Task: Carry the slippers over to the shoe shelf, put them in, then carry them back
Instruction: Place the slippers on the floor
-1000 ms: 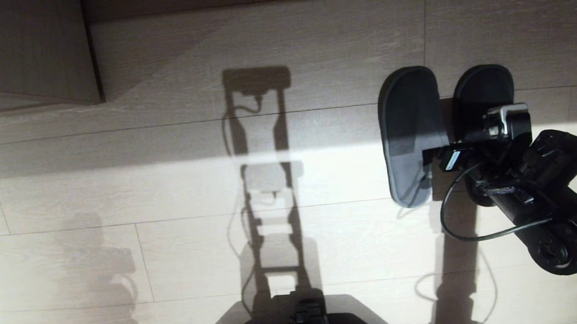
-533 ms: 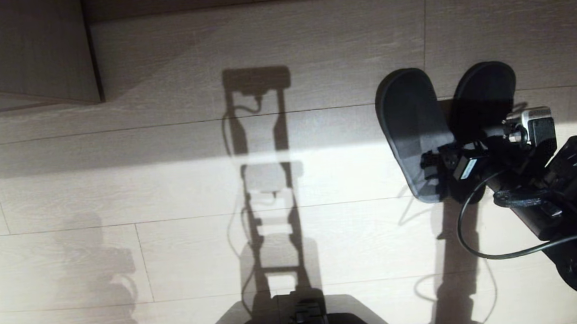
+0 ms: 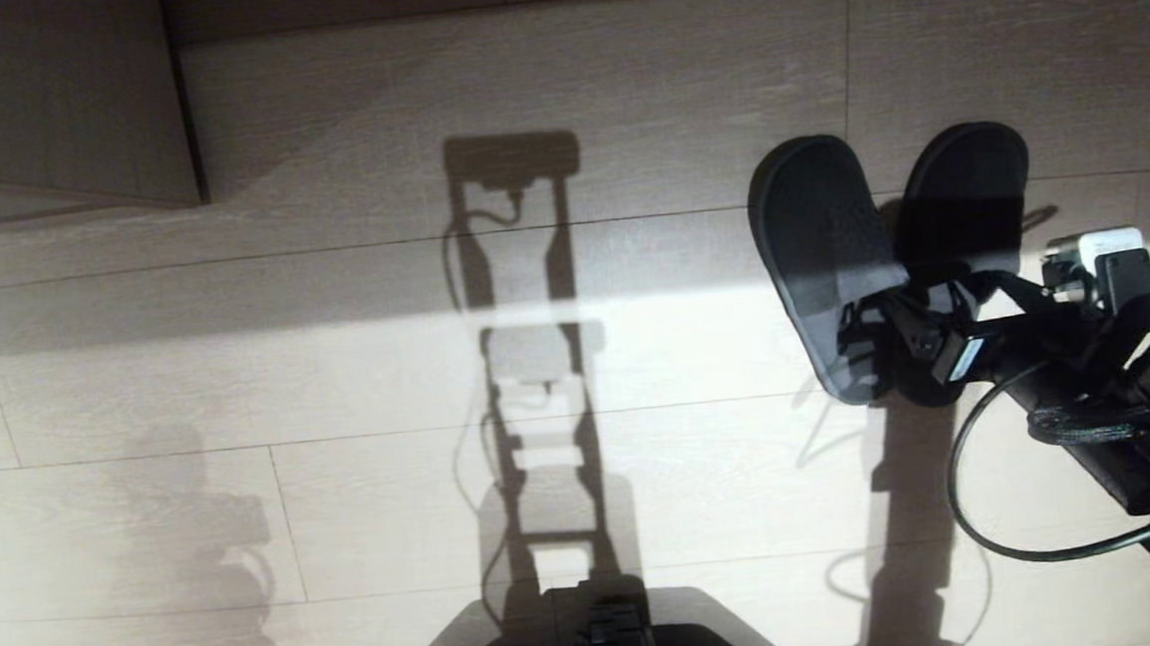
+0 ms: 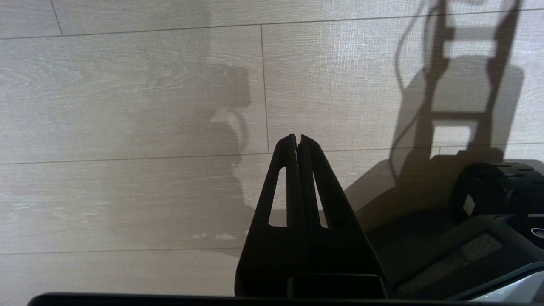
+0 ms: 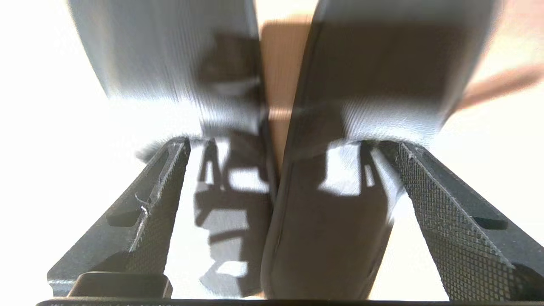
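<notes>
Two wide-spread fingers (image 5: 161, 199) of the right gripper (image 3: 891, 344) stand on either side of the heel ends of the slippers (image 3: 831, 257), with nothing clamped between them. In the right wrist view the mesh-textured pads sit outside the pair, one past each outer edge, and whether they touch the fabric cannot be told. The two slippers lie flat on the floor (image 3: 339, 377), side by side, heels close together and toes fanned a little apart, a strip of floor showing between them. They lie to the robot's right, half in a band of shadow and half in bright light. The right arm reaches in from the right edge of the head view, a black cable (image 3: 987, 527) looping beneath it.

The left gripper (image 4: 297, 144) hangs parked above bare floor beside the robot's base (image 4: 488, 238), its fingers pressed together and empty.

A beige wood-grain panel (image 3: 52, 95) fills the far left corner of the head view, well apart from the slippers.
</notes>
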You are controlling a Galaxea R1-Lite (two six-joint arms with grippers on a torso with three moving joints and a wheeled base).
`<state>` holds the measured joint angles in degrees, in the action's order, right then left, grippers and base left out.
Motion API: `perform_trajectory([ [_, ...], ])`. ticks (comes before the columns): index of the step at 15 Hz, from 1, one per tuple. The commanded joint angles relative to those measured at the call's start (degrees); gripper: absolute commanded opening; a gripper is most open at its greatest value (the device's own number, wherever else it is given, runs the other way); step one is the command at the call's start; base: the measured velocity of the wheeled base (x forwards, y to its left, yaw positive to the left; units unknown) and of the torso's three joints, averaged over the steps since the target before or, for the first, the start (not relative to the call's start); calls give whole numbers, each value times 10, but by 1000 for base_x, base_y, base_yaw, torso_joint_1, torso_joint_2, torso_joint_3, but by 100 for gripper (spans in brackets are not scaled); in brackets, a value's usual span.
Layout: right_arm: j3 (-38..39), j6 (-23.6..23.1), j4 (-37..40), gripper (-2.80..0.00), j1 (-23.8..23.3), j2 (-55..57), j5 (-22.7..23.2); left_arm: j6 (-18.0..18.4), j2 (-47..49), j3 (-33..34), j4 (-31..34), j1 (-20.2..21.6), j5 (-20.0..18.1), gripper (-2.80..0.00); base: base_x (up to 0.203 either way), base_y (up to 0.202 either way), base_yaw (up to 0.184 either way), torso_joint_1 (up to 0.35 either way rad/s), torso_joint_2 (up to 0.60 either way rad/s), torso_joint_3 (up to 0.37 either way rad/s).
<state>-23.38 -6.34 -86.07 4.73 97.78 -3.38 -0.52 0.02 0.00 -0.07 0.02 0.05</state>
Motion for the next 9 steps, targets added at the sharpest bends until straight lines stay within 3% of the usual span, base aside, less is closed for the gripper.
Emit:
perform_trajectory([
  [1,8,0,3,0,1,-71,3,0,-1,1,0,1,0,-280,0,0,0,0,0,0],
  [2,9,0,17,-280,0,-87,9,0,-1,0,0,0,0,-280,0,0,0,0,0,0],
  [9,-82,-1,119,-280,-33,-94,-45,0,-1,0,0,0,0,-280,0,0,0,0,0,0],
])
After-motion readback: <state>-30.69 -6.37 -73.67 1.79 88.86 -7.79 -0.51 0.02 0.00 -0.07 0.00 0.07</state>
